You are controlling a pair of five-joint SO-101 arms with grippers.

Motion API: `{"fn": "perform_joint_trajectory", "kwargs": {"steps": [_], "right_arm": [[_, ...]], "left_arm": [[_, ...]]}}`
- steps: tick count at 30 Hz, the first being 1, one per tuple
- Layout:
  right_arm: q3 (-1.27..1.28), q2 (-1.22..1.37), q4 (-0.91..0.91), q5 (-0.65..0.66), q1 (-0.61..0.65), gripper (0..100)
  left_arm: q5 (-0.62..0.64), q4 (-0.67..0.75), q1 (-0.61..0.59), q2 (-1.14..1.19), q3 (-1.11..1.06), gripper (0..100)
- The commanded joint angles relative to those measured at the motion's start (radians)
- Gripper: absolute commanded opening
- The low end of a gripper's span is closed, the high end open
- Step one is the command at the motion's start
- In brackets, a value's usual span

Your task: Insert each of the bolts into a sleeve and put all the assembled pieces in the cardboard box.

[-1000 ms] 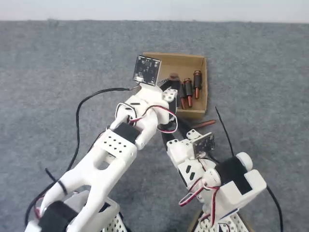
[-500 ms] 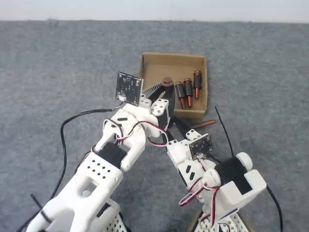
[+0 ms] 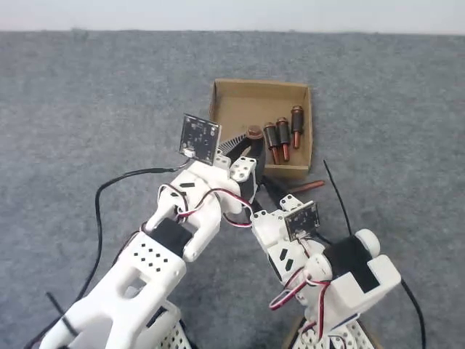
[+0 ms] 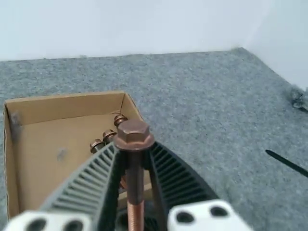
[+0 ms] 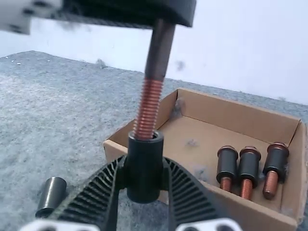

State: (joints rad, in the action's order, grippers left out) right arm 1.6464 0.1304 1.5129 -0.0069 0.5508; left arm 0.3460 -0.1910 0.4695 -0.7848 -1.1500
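The left gripper [image 4: 132, 155] is pinching the copper bolt [image 4: 133, 137] by its shank, with the hex head sitting just above the jaw tips. The right gripper [image 5: 144, 168] is clamping a black sleeve [image 5: 145, 154] upright between its jaws. The bolt's threaded end is sitting in the sleeve's mouth, just in front of the cardboard box [image 5: 240, 118]. Three assembled pieces [image 5: 249, 166] are lying side by side inside the box. A spare sleeve [image 5: 50, 195] is lying on the carpet nearby.

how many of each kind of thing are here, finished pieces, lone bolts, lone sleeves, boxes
assembled pieces: 3
bolts on their own: 2, the held bolt and the loose bolt
sleeves on their own: 2, the held sleeve and the loose sleeve
cardboard box: 1
total: 8
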Motion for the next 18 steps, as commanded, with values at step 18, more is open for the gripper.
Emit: {"fn": "perform_joint_trajectory", "kwargs": {"steps": [18], "right_arm": [[0.026, -0.044, -0.005, 0.014, 0.001, 0.6]], "left_arm": [[-0.009, 0.227, -0.078, -0.051, -0.090, 1]]}}
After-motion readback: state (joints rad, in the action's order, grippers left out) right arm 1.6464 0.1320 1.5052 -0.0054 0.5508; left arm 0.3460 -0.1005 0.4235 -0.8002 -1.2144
